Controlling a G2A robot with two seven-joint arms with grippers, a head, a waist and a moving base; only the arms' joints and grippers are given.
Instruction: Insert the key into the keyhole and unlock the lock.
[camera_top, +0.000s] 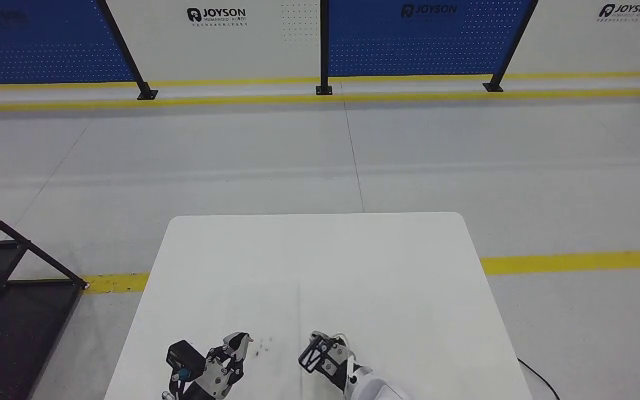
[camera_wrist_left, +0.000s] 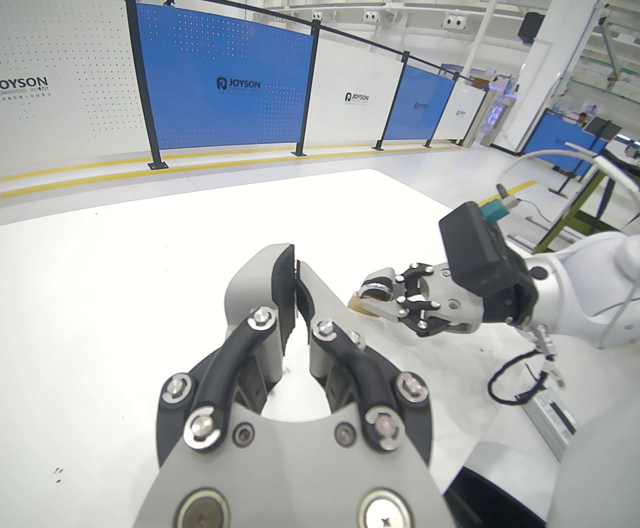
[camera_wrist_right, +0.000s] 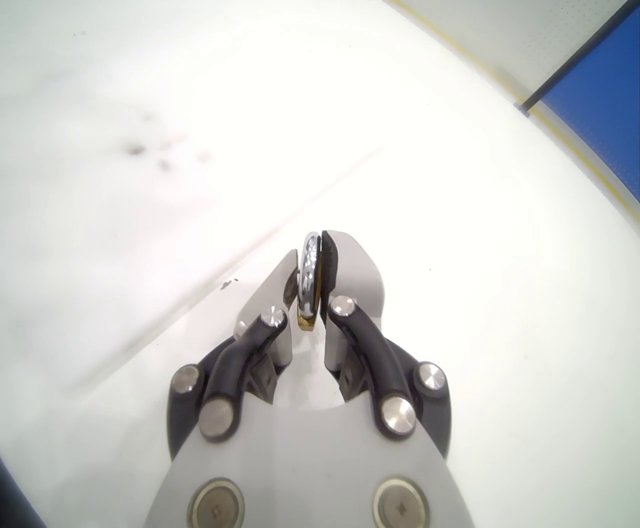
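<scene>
My right gripper (camera_wrist_right: 312, 247) is shut on a padlock: its chrome shackle (camera_wrist_right: 308, 272) is pinched between the pads and a corner of the brass body (camera_wrist_right: 304, 323) shows below. The left wrist view shows the same padlock (camera_wrist_left: 358, 303) in the right gripper (camera_wrist_left: 372, 295), low over the white table (camera_wrist_left: 125, 280). My left gripper (camera_wrist_left: 296, 262) is just beside it, its ribbed pads pressed together; whether anything thin sits between them I cannot tell. In the top view both grippers, left (camera_top: 238, 346) and right (camera_top: 313, 351), are near the table's front edge, a short gap apart.
A few dark specks (camera_top: 263, 346) mark the table (camera_top: 320, 270) between the grippers. A black frame (camera_top: 35, 265) stands off the table's left side. A cable and a small grey box (camera_wrist_left: 547, 417) lie near the right arm. Blue and white fence panels (camera_top: 420, 35) stand far behind.
</scene>
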